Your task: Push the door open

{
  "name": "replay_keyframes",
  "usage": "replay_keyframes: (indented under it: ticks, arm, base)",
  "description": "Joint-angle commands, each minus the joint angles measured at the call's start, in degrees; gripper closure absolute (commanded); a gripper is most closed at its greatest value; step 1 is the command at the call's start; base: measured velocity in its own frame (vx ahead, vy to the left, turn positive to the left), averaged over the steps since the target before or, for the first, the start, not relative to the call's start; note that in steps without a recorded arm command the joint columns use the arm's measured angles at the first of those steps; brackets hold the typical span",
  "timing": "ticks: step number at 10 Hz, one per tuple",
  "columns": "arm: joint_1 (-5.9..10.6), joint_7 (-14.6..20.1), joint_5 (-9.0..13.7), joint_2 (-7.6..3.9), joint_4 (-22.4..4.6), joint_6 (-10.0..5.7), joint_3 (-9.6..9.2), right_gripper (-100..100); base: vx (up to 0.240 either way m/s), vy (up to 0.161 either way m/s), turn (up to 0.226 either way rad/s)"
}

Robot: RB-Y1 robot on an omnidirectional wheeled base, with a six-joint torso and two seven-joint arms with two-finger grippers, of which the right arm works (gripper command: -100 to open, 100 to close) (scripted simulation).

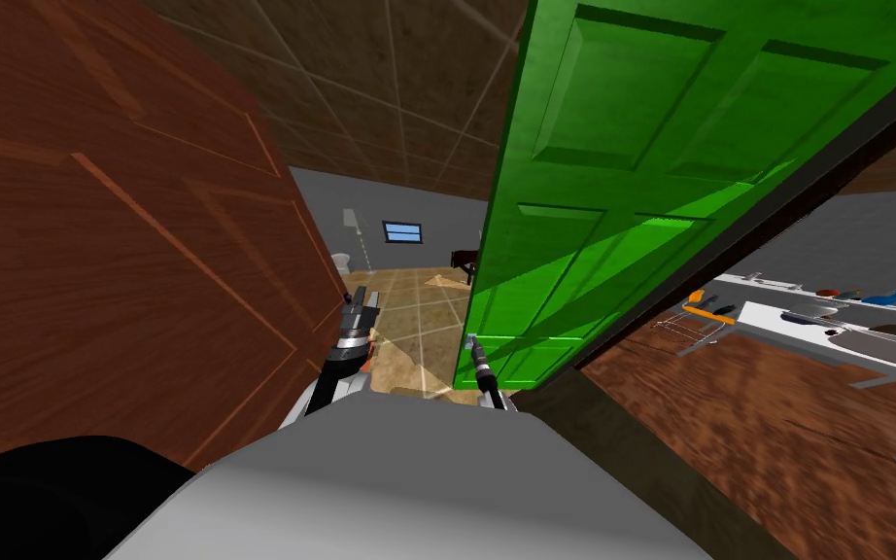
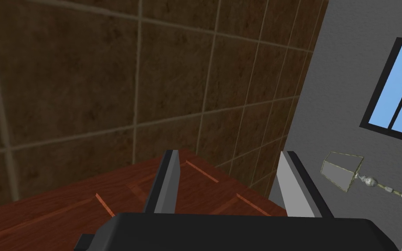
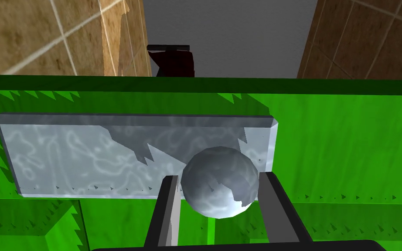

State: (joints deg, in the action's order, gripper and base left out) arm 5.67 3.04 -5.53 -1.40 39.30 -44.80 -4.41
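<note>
The right gripper [image 3: 218, 176] is gripping the knob [image 3: 219, 187] of the green door [image 1: 631, 194]. Its blades are set narrow, one pressing each side. The knob is sitting right between the blades, mounted on a grey plate [image 3: 78, 152] just ahead of them. In the head view the door is standing partly swung, with its free edge at the gripper. Beside that edge a gap is showing a tiled floor [image 1: 417, 311] beyond. I judge the task as well begun but not finished. The door is off its frame, yet it is angling across the opening, so more pushing is needed to clear the way. The left gripper [image 2: 230, 153] is hanging idle with its blades wide apart, holding nothing, beside a brown panel [image 1: 96, 243].
</note>
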Motion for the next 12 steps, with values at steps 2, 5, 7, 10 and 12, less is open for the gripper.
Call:
replay_keyframes:
  ticks: [2, 5, 7, 10, 12]
  arm:
    - [-0.02, -0.06, 1.04, -1.81, 1.14, 0.38, 1.91, 100]
    - [0.59, -0.04, 1.97, -2.10, 0.07, -0.11, 3.05, -100]
    - [0.56, 0.06, 2.22, -1.83, 0.27, 0.09, 3.20, -100]
    - [0.50, 0.34, 2.83, -0.49, 0.79, 0.58, 3.58, -100]
    - [0.46, 0.13, 2.81, -1.33, 0.28, -0.08, 3.72, -100]
  base:
    - [0.196, 0.097, -0.045]
    - [0.108, 0.082, -0.106]
    - [-0.220, 0.058, -0.043]
    - [-0.243, 0.087, -0.078]
    - [0.009, 0.036, 0.004]
